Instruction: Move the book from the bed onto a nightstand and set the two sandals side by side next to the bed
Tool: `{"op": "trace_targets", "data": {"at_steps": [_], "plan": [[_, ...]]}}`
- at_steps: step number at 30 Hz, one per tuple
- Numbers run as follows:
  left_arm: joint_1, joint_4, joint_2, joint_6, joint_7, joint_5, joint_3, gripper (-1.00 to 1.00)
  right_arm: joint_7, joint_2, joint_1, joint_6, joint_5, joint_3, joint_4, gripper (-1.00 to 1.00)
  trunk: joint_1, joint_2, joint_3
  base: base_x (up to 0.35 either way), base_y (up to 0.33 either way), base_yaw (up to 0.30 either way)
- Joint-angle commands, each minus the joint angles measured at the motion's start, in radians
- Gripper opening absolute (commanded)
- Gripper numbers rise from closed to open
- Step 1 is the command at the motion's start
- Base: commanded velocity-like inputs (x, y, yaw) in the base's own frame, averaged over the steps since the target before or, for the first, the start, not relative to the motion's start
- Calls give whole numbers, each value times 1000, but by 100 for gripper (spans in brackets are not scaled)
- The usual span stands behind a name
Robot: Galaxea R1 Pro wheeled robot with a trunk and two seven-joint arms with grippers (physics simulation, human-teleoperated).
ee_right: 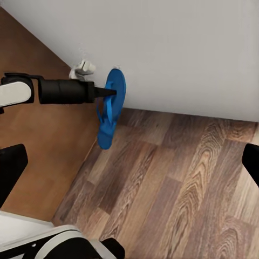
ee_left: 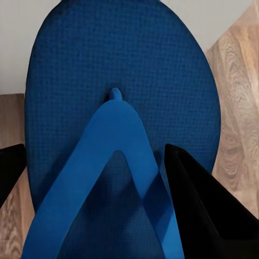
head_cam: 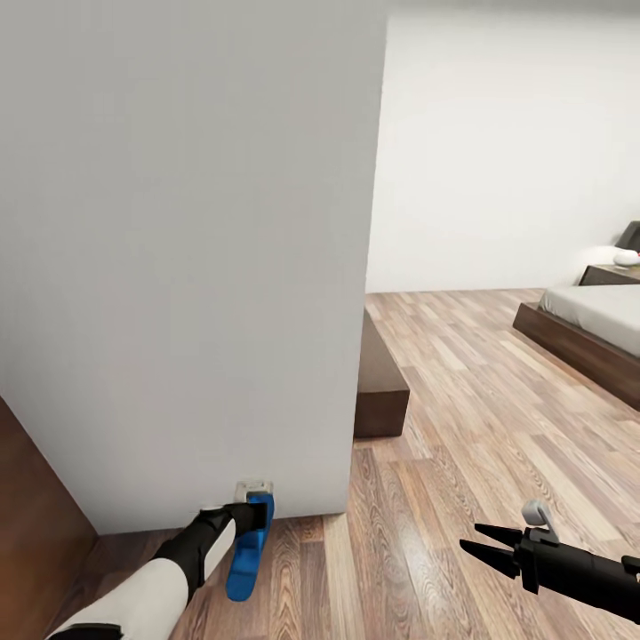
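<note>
My left gripper is shut on a bright blue sandal that hangs heel-down just above the wood floor, close to a white wall corner. In the left wrist view the sandal has its strap side facing the camera, with a black finger pressed on either side. The right wrist view shows the same sandal held by the left gripper. My right gripper is open and empty over the floor at the lower right. The bed lies far right, with a nightstand beside it. The book is out of view.
A white wall block stands right in front of me. A low dark-brown bench juts out behind its corner. A brown wood panel is at the lower left. Wood-plank floor stretches toward the bed.
</note>
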Motion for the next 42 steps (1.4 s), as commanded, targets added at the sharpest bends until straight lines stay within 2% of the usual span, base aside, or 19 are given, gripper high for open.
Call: {"op": "trace_targets", "data": {"at_steps": [1,11,18,26,31,42], "plan": [[0,7,0,4,-3,3,1,-100,1,0,-1,7,-4,0,0,100,-4,7,2,0,0,0],[5,40,1,-2,-3,1,1,-100,1,0,0,5,-4,0,0,100,-42,77,34,0,0,0],[7,43,1,-3,-2,1,1,-100,1,0,0,-39,-6,0,0,100,-69,126,56,0,0,0],[8,53,0,-5,-2,2,2,-100,1,1,-1,-47,-6,0,0,100,-100,182,81,0,0,0],[9,116,0,-48,-2,5,3,-100,1,1,0,-48,-7,0,0,100,-119,217,96,0,0,0],[13,143,1,-74,-2,5,6,-100,1,1,0,-49,-7,13,1,100,-161,294,131,0,0,-2]]}}
